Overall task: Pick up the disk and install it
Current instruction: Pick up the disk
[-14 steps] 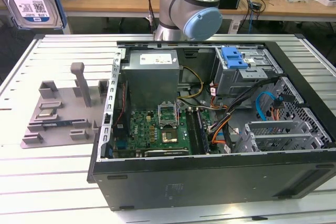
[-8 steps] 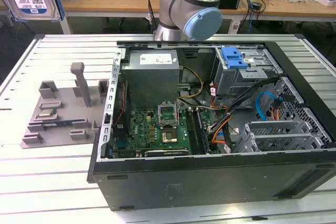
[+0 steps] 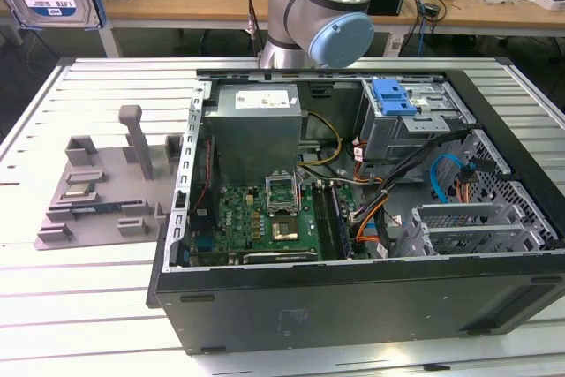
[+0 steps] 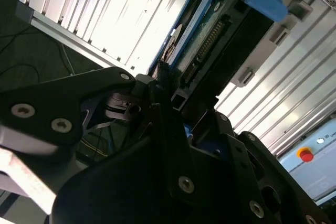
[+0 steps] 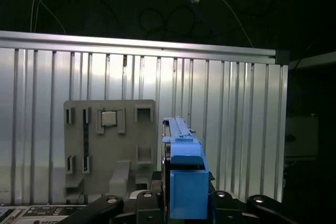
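Pincer (image 5: 186, 200) clamped around disk (image 4: 210, 35), holding it aloft above table (image 5: 236, 129), grey stand (image 5: 126, 142) below.

The gripper (image 4: 181, 100) is clamped on one end of the disk (image 4: 210, 38), which juts from it toward one o'clock, circuit-board side and connector showing, blue carrier frame round the edges. Behind lies a ribbed metal table (image 4: 105, 14) — a red button (image 4: 304, 155) sits at the gripper's four o'clock.
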Action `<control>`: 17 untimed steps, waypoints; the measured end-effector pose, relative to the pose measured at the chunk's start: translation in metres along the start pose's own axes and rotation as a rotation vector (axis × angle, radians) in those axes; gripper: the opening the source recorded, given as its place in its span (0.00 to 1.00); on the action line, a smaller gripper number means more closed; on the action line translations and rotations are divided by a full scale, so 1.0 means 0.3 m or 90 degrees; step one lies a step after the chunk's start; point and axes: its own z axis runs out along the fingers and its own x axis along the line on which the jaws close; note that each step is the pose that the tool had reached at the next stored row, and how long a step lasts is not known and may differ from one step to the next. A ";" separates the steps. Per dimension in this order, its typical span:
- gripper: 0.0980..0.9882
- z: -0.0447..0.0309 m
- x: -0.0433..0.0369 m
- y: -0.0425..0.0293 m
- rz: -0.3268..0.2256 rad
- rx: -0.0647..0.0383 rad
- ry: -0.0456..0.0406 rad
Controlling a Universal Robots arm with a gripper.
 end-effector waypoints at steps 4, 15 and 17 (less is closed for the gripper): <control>0.30 -0.004 0.034 0.001 0.000 0.000 0.0000; 0.30 -0.016 0.145 0.006 0.000 0.000 0.0000; 0.30 -0.017 0.164 0.006 0.000 0.000 0.0000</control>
